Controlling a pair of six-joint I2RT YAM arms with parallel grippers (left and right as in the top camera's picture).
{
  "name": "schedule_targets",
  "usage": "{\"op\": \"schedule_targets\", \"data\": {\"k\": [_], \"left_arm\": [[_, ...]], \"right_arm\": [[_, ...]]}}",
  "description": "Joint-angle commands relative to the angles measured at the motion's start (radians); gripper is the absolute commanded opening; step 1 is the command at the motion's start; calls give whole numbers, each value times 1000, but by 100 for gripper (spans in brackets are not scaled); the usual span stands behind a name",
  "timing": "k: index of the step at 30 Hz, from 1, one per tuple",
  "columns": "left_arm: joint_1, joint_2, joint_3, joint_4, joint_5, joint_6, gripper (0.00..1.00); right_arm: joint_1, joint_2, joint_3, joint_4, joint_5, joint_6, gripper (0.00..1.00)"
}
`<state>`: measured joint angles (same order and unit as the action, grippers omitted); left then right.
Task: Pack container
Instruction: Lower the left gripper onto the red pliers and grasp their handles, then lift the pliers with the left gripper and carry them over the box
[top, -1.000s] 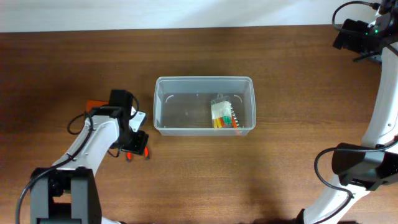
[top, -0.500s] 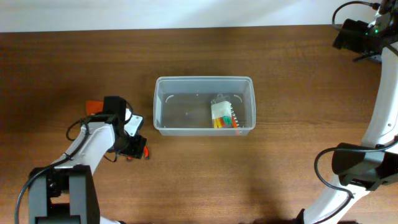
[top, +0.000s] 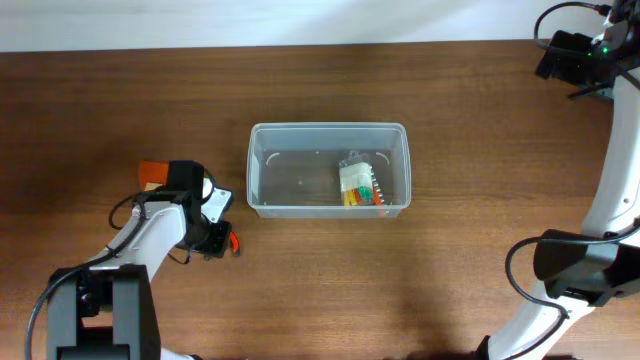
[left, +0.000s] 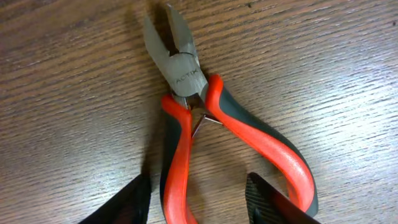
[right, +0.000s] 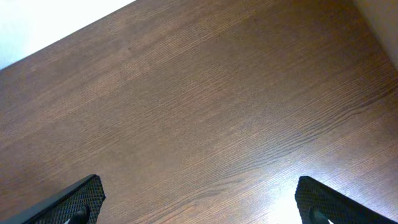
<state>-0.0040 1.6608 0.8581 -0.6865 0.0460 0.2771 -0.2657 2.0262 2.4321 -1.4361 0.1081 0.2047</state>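
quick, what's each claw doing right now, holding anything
Left claw: open, fingers either side of the red-handled pliers, not gripping them.
Right claw: open, holding nothing.

Dark brown wood-grain bench fills overhead view, grain running left to right. Plain white strip runs along far edge; wall or floor, cannot tell. Right wrist view: same white cuts across upper-left corner beyond bench edge. Soft glare patch low right on bench. Left wrist view: grain close up, slight sheen. Light even overall.
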Motion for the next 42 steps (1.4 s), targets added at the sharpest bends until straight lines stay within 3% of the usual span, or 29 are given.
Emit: {"op": "schedule_targets", "data": {"k": [1, 10, 18, 29, 42], "left_arm": [[3, 9, -19, 6, 18, 9, 43], [3, 9, -19, 14, 18, 8, 16], [3, 9, -19, 14, 18, 8, 3], [3, 9, 79, -80, -69, 0, 2], [3, 9, 424, -266, -68, 0, 2]], "right_arm": [[3, -11, 14, 2, 8, -6, 99], [3, -11, 14, 2, 8, -6, 99], [3, -11, 14, 2, 8, -6, 99], [3, -11, 14, 2, 8, -6, 99], [3, -11, 14, 2, 8, -6, 99]]}}
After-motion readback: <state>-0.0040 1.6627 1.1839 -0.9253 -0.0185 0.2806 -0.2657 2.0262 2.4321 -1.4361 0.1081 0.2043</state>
